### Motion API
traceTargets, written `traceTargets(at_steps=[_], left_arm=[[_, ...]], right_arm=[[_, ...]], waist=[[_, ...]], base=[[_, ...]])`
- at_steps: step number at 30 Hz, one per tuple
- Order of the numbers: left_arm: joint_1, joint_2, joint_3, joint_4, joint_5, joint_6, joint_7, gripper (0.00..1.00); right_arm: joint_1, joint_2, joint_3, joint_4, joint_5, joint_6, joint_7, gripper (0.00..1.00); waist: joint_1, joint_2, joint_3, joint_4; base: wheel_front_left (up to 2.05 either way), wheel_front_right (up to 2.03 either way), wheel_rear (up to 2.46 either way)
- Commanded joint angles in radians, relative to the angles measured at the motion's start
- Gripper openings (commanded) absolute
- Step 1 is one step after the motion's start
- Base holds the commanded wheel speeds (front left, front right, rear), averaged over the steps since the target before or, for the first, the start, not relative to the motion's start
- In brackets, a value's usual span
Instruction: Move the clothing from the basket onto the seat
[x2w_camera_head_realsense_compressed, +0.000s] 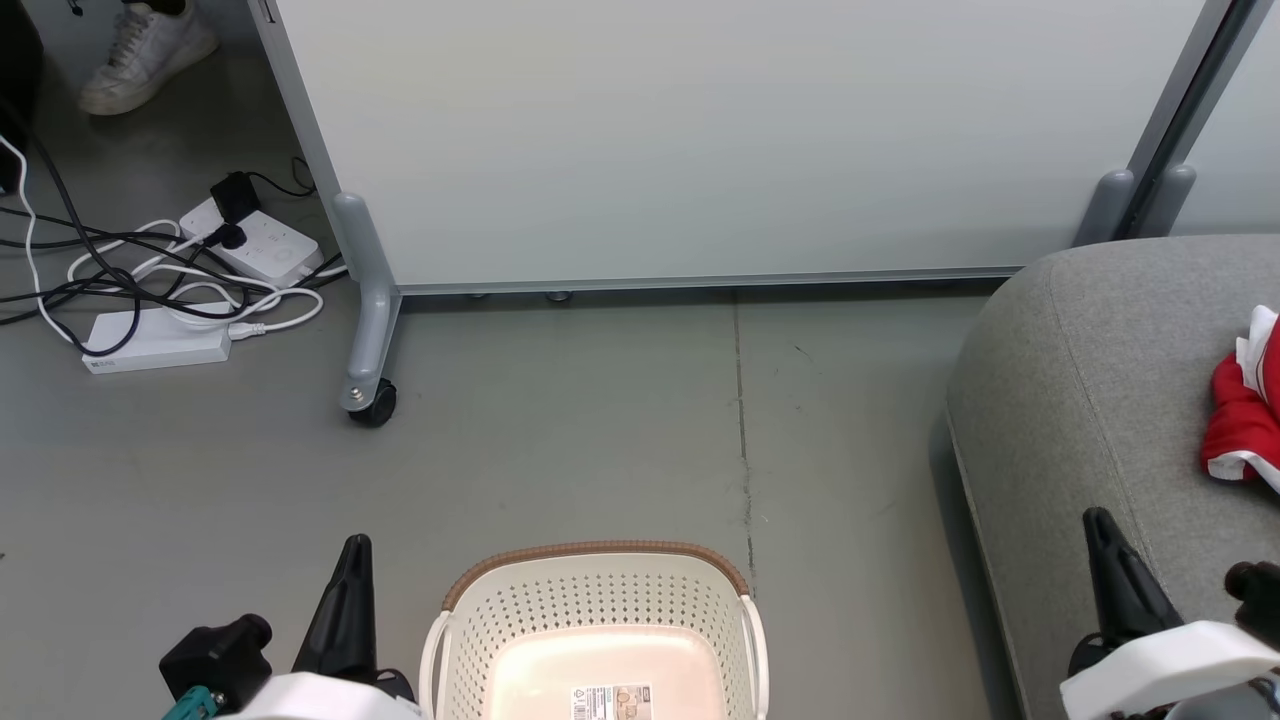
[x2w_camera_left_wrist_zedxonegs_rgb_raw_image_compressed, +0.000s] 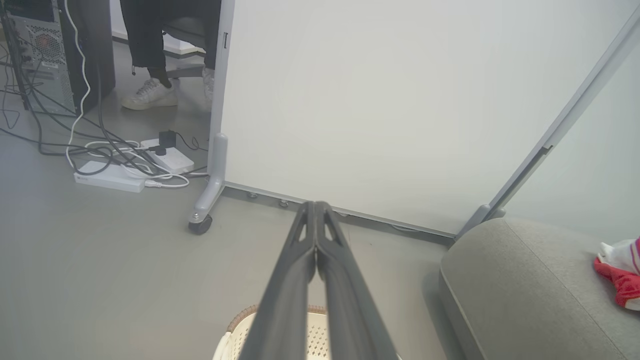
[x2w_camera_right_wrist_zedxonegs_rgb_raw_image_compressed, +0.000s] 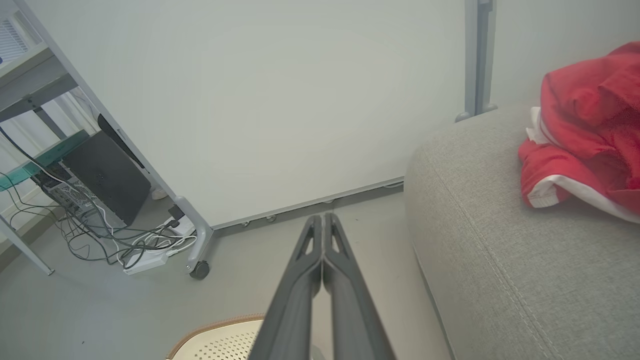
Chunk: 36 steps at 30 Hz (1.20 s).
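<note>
Lying on seat (x2w_camera_right_wrist_zedxonegs_rgb_raw_image_compressed: 500, 240), clothing (x2w_camera_right_wrist_zedxonegs_rgb_raw_image_compressed: 585, 140); basket (x2w_camera_head_realsense_compressed: 600, 600) on floor (x2w_camera_head_realsense_compressed: 600, 420); L pincer (x2w_camera_left_wrist_zedxonegs_rgb_raw_image_compressed: 316, 207), R pincer (x2w_camera_right_wrist_zedxonegs_rgb_raw_image_compressed: 323, 220) closed.

The basket (x2w_camera_head_realsense_compressed: 600, 549) is cream-white plastic with perforated walls, a brown rim and white handles. It stands upright on the floor at the bottom centre of the head view, its pale bottom bare but for a small printed label. The seat (x2w_camera_head_realsense_compressed: 1080, 380), a large grey fabric cushion with rounded edges and a stitched seam, takes up the right side, apart from the basket. The clothing (x2w_camera_head_realsense_compressed: 1240, 420), red fabric with white trim, lies crumpled on the seat at the right edge, partly cut off
</note>
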Motion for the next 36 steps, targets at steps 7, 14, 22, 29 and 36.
traceTargets(at_steps=[7, 14, 22, 29, 36], left_arm=[[-0.085, -0.009, 0.001, 0.034, -0.134, -0.03, 0.013, 0.0], [-0.13, -0.02, -0.002, 0.072, -0.239, -0.052, 0.025, 0.0], [-0.177, -0.032, -0.004, 0.112, -0.35, -0.076, 0.038, 0.0], [-0.21, -0.04, -0.006, 0.14, -0.426, -0.093, 0.047, 0.0], [-0.251, -0.05, -0.009, 0.175, -0.523, -0.113, 0.059, 0.0]], right_arm=[[-0.063, -0.015, -0.048, 0.03, 0.135, 0.0, 0.028, 0.0], [-0.094, -0.021, -0.081, 0.067, 0.241, 0.0, 0.051, 0.0], [-0.127, -0.027, -0.115, 0.106, 0.353, 0.0, 0.074, 0.0], [-0.149, -0.031, -0.139, 0.133, 0.43, 0.0, 0.09, 0.0], [-0.177, -0.036, -0.168, 0.167, 0.528, 0.0, 0.109, 0.0]], waist=[[0.0, -0.0001, 0.002, -0.003], [0.0, -0.0001, 0.003, -0.005], [0.0, -0.0001, 0.005, -0.009], [0.0, -0.0001, 0.007, -0.011], [0.0, -0.0001, 0.008, -0.014]], base=[[0.0, 0.0, 0.0], [0.0, 0.0, 0.0], [0.0, 0.0, 0.0], [0.0, 0.0, 0.0], [0.0, 0.0, 0.0]])
